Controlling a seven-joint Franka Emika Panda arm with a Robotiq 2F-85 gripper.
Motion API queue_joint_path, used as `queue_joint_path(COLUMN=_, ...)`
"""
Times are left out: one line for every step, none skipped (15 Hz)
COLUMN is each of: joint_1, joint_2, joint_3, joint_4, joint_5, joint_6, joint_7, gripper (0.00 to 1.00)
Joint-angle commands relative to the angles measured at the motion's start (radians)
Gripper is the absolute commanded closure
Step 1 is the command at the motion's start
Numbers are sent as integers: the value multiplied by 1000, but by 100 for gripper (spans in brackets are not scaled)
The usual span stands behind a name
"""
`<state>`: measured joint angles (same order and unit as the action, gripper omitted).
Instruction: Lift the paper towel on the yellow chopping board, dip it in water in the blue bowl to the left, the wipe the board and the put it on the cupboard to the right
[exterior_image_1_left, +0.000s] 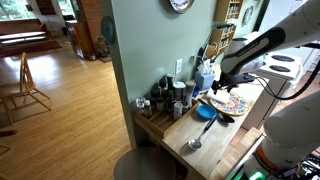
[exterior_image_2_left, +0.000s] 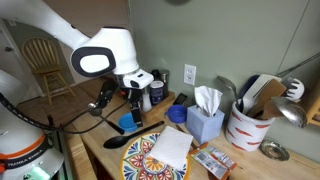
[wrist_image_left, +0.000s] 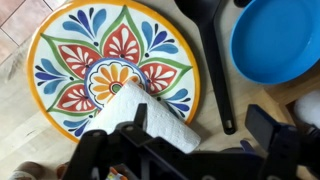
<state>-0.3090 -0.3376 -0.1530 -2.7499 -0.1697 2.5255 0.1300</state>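
1. In the wrist view the gripper (wrist_image_left: 200, 118) is nearest to the camera. Its two fingers stand wide apart and it holds nothing.
2. Just under the fingers lies the paper towel (wrist_image_left: 162, 116), a white folded piece. One finger covers a part of it; I cannot tell if they touch.
3. The towel rests on the near edge of the yellow chopping board (wrist_image_left: 100, 60), which lies flat on the wooden desk (wrist_image_left: 14, 112).
4. Beside the board lies a black spoon (wrist_image_left: 216, 72), between the board and the blue bowl (wrist_image_left: 276, 45).
5. In an exterior view the gripper hangs above the board, with the towel (exterior_image_2_left: 172, 148) on the board.
6. Further back stands a blue tissue box (exterior_image_2_left: 205, 124), and dark jars (exterior_image_1_left: 165, 98) stand against the wall.
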Motion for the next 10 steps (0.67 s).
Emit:
queue_joint_path(joint_1=2, joint_2=-3, joint_3=0, joint_4=3, joint_5=-1, joint_6=-4, joint_7=0, gripper=0)
queue_joint_path(joint_1=3, joint_2=-7, joint_3=1, joint_4=3, joint_5=-1, joint_6=-4, joint_7=0, gripper=0)
queue_joint_path(joint_1=3, joint_2=-10, joint_3=2, joint_4=3, joint_5=0, joint_6=-4, joint_7=0, gripper=0)
queue_joint_path(joint_1=3, joint_2=-11, joint_3=2, joint_4=3, joint_5=0, joint_6=-4, joint_7=0, gripper=0)
queue_joint_path(joint_1=-10, joint_2=13, joint_3=8, joint_4=17, joint_5=-19, joint_6=-2, joint_7=19, gripper=0)
queue_joint_path(joint_1=-6, joint_2=38, joint_3=-1, joint_4=33, joint_5=-2, joint_6=-7, joint_7=12, gripper=0)
queue_joint_path(joint_1=-10, joint_2=60, joint_3=-3, joint_4=44, joint_5=-1, joint_6=1, joint_7=24, gripper=0)
queue_joint_path(joint_1=-13, joint_2=84, joint_3=-5, joint_4=59, joint_5=5, joint_6=9, joint_7=43, gripper=0)
queue_joint_path(joint_1=-13, joint_2=103, joint_3=-9, joint_4=75, joint_5=15, joint_6=-4, joint_7=54, gripper=0)
queue_joint_path(joint_1=-20, joint_2=129, joint_3=-11, joint_4=85, joint_5=10, joint_6=23, joint_7=85, gripper=0)
